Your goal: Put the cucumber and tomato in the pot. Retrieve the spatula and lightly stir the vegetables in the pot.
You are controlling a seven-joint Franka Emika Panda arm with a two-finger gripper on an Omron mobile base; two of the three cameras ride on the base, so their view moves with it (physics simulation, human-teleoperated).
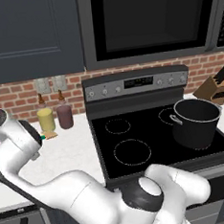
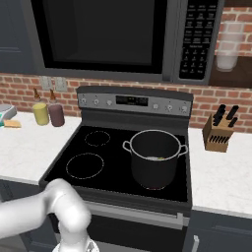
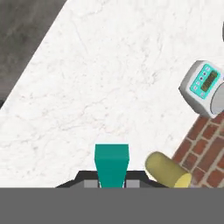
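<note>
In the hand view my gripper [image 3: 111, 184] is shut on the teal handle of the spatula [image 3: 111, 164], just above the white counter. In the left base view the hand sits at the far left edge, and the spatula's orange-yellow blade [image 1: 49, 134] lies on the counter in front of the jars. The blade [image 2: 12, 124] also shows at the left edge of the right base view. The black pot [image 1: 196, 123] stands on the stove's front right burner, far to the right of the hand. A bit of yellow-green cucumber [image 2: 156, 158] shows inside the pot [image 2: 153, 165]. The tomato is hidden.
A pale-yellow jar [image 1: 46, 118] and a maroon jar [image 1: 65, 115] stand against the brick wall by the stove. A grey digital scale [image 3: 202, 85] sits near the wall. A knife block [image 2: 218, 132] stands right of the stove. My own arm crosses the counter's front.
</note>
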